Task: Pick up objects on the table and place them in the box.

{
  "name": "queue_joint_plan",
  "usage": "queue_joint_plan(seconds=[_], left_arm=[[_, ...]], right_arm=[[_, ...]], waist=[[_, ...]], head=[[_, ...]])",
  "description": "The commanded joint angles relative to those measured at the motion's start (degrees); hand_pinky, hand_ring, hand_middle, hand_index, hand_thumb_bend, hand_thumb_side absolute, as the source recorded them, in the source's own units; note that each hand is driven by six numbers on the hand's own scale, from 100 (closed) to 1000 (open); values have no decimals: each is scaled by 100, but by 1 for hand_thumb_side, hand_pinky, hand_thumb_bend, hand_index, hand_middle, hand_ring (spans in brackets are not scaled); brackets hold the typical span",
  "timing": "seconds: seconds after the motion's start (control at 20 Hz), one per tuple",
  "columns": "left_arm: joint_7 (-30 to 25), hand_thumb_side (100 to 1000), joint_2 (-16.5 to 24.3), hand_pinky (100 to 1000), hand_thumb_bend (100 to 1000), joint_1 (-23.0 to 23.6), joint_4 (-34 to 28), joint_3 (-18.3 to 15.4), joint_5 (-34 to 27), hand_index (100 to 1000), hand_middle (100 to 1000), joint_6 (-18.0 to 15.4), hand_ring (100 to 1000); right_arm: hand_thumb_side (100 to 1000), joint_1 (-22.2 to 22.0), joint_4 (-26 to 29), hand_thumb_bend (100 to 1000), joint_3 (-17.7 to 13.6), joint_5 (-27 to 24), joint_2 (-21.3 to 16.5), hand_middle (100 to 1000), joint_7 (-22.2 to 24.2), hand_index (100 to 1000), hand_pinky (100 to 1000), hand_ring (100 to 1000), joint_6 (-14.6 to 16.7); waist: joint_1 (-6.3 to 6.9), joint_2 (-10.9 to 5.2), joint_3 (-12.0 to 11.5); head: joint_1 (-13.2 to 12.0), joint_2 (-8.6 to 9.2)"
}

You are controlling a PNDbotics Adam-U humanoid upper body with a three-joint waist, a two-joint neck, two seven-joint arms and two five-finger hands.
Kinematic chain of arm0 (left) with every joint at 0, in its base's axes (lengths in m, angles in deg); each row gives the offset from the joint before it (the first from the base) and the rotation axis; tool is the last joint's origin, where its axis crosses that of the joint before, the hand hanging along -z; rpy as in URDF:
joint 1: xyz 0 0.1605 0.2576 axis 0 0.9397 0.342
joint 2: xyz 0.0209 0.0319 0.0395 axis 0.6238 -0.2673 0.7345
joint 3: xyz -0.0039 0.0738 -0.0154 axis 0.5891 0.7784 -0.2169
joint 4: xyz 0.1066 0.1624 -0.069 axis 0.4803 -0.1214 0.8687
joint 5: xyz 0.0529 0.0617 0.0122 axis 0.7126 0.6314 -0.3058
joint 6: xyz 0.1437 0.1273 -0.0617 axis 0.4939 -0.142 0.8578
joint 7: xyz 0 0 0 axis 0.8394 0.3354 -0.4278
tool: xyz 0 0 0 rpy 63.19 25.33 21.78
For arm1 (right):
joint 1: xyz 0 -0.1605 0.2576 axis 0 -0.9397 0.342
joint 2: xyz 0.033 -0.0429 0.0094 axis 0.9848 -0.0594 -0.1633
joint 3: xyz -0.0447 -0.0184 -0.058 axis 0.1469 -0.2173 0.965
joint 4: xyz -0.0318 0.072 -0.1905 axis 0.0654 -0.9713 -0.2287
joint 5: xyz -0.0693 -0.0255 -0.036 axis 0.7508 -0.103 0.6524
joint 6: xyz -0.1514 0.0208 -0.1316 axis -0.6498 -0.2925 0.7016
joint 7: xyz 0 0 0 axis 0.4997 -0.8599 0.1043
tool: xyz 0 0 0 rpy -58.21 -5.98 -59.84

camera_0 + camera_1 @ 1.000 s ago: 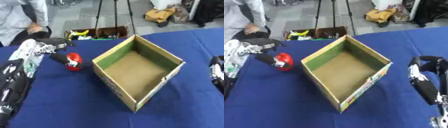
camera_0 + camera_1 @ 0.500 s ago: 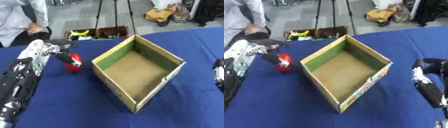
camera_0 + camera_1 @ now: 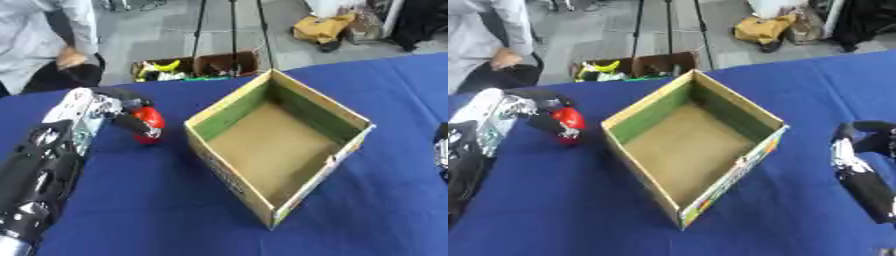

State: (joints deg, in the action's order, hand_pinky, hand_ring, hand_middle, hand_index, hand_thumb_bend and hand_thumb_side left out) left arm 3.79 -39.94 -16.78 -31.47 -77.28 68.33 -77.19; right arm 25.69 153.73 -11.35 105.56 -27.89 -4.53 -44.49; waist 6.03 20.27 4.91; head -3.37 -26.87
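A small red round object point(image 3: 150, 118) lies on the blue table point(image 3: 131, 200), just left of the open cardboard box point(image 3: 229, 113). The box has green inner walls and a bare brown floor. My left hand point(image 3: 112, 106) comes in from the lower left. Its fingers are curled round the red object, one above it and one below. At the right edge, my right hand point(image 3: 857, 150) hovers beside the box with relaxed fingers and holds nothing. Only a sliver of it shows in the left eye view.
Beyond the table's far edge, a low crate point(image 3: 188, 67) with yellow and green things stands on the floor. Tripod legs point(image 3: 232, 30) rise in front of it. Blue cloth stretches in front of the box and to its right.
My left arm has moved down a little, and its fingers have closed slightly more round the red object. The right hand has drifted slightly toward the right edge. The box has not moved.
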Motion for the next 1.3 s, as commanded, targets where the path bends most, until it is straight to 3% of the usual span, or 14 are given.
queue_joint_plan(seconds=[0.05, 0.15, 0.2, 0.35, 0.5, 0.8, 0.95, 1.15, 1.3], left_arm=[[-136, 732, 173, 393, 569, -167, -35, -92, -41, 1000, 904, 17, 696], [-112, 717, 188, 374, 554, -162, -28, -121, -84, 1000, 899, 78, 686], [-72, 671, 188, 335, 513, -153, -19, -138, -102, 1000, 901, 121, 672], [24, 585, 177, 333, 439, -125, 70, -166, -200, 1000, 936, 244, 700], [34, 464, 174, 321, 281, -119, 153, -171, -386, 1000, 961, 332, 688], [55, 313, 198, 282, 100, -110, 203, -156, -664, 1000, 953, 527, 666], [121, 313, 197, 234, 100, -101, 198, -154, -778, 999, 916, 596, 626], [368, 293, 203, 159, 100, -88, 170, -164, -893, 891, 850, 736, 561], [536, 260, 211, 153, 100, -87, 182, -157, -940, 849, 841, 823, 557]], right_arm=[[478, 72, 120, 189, 4, -25, -126, 441, 21, 678, 748, 565, 18], [478, 74, 120, 189, 3, -25, -125, 441, 19, 677, 748, 565, 22], [478, 75, 120, 189, 2, -25, -124, 441, 18, 676, 748, 565, 25], [477, 78, 120, 188, -2, -25, -122, 441, 11, 676, 748, 565, 29], [475, 76, 120, 187, -3, -27, -119, 440, 1, 675, 748, 565, 30], [471, 67, 120, 185, -11, -28, -117, 439, -22, 673, 748, 565, 24], [471, 66, 120, 185, -12, -30, -115, 439, -24, 673, 748, 565, 22], [469, 60, 120, 184, -17, -30, -112, 439, -24, 673, 749, 566, 16], [469, 56, 120, 183, -21, -29, -109, 439, -26, 672, 749, 566, 13]], waist=[[-18, -103, 6], [-16, -102, 17], [-17, -100, 20], [-19, -91, 15], [-18, -86, 6], [-20, -89, -3], [-22, -87, -4], [-25, -87, 7], [-28, -94, 4]], head=[[-29, 75], [-43, 87], [-47, 93], [-48, 95], [-48, 93], [-40, 88], [-33, 92], [-29, 93], [-22, 87]])
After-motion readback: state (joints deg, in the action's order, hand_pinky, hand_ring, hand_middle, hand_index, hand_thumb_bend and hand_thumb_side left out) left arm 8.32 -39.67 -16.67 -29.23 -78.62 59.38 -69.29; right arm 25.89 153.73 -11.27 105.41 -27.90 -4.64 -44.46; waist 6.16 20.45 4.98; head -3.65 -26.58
